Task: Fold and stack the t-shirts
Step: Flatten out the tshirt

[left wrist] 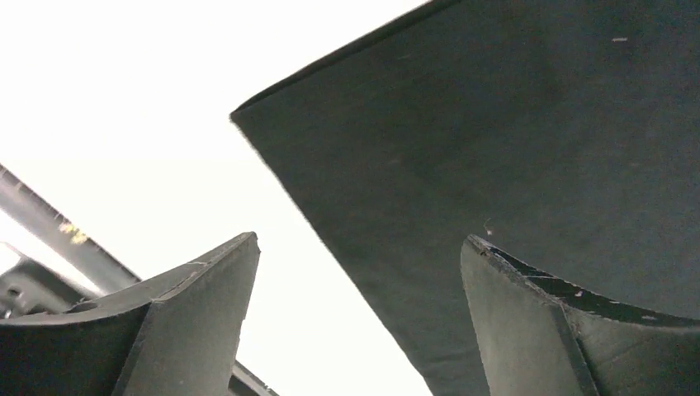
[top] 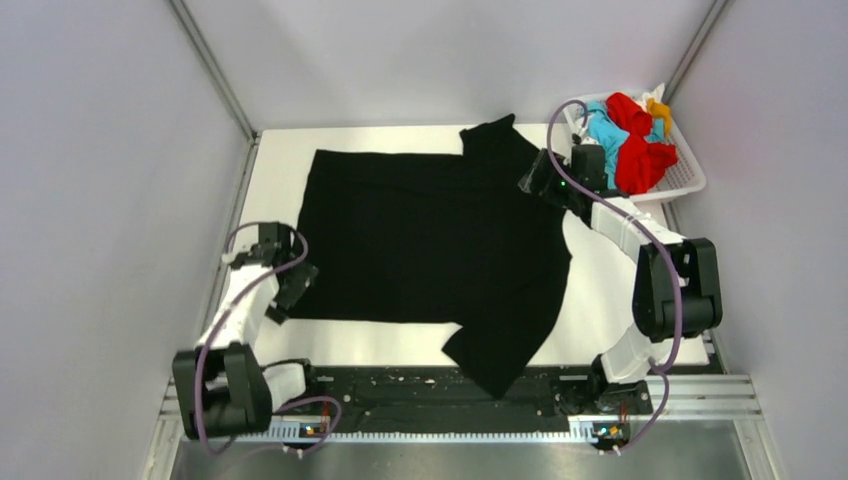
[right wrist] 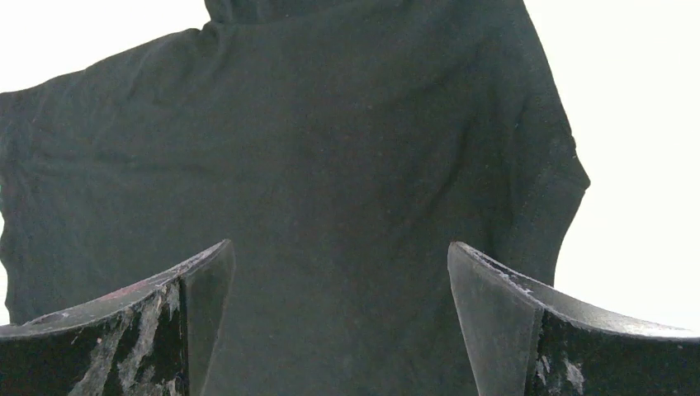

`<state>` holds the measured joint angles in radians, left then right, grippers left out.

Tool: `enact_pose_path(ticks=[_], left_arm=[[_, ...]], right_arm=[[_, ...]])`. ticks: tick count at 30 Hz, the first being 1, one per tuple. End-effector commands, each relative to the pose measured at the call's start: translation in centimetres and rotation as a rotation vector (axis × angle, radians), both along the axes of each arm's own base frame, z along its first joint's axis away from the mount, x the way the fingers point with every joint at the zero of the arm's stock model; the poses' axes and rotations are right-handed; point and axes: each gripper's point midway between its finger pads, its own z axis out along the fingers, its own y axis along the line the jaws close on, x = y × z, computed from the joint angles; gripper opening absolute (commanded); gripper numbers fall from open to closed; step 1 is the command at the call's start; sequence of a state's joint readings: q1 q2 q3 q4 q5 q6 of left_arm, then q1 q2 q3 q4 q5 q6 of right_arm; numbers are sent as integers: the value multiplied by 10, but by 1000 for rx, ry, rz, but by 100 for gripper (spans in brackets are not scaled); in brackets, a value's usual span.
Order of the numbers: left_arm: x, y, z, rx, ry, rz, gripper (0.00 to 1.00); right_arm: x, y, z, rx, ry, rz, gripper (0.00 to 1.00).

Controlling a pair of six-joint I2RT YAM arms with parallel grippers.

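Note:
A large black t-shirt (top: 430, 240) lies spread flat on the white table (top: 600, 300). One sleeve points to the far edge, the other hangs over the near edge. My left gripper (top: 297, 283) is open at the shirt's near left corner, which shows in the left wrist view (left wrist: 495, 140) between my jaws. My right gripper (top: 535, 180) is open over the far right shoulder, which shows in the right wrist view (right wrist: 330, 165). Red (top: 640, 160), turquoise-blue (top: 607, 132) and orange-yellow (top: 659, 108) shirts lie crumpled in the basket.
A white lattice basket (top: 685, 180) stands at the table's far right corner. Grey walls close in both sides and the back. A black rail (top: 420, 395) runs along the near edge between the arm bases.

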<state>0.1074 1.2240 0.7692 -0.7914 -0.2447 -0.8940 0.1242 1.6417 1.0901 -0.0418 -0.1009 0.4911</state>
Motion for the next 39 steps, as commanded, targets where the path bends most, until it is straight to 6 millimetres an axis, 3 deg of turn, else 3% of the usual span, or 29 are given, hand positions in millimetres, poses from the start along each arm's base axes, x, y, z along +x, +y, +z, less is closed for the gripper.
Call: enact_pose_path(ticks=[1, 5, 8, 14, 17, 22, 29, 32, 36, 39], left_arm=[[-25, 18, 11, 62, -109, 187, 97], [-25, 19, -3, 48, -163, 222, 96], [-17, 14, -12, 4, -167, 228, 88], [-20, 9, -36, -36, -66, 251, 74], [-13, 4, -42, -71, -69, 242, 53], [-10, -1, -48, -95, -61, 230, 0], [-14, 0, -48, -85, -55, 217, 0], [-14, 2, -43, -73, -71, 203, 0], [-13, 5, -36, -52, -92, 189, 0], [-12, 5, -34, -47, -110, 177, 0]], right_arm=[[-4, 11, 21, 42, -58, 47, 99], [-4, 14, 30, 56, -90, 55, 99], [-6, 12, 34, 52, -96, 48, 99], [-8, 2, 48, 14, -133, 14, 99], [-12, -3, 46, -8, -114, -5, 99], [-15, -9, 48, -32, -105, -22, 99], [-32, -3, 54, -97, -93, 8, 98], [-57, 21, 43, -254, -35, 104, 98], [-120, 64, 13, -396, 99, 305, 97], [-182, 101, -8, -429, 184, 557, 95]])
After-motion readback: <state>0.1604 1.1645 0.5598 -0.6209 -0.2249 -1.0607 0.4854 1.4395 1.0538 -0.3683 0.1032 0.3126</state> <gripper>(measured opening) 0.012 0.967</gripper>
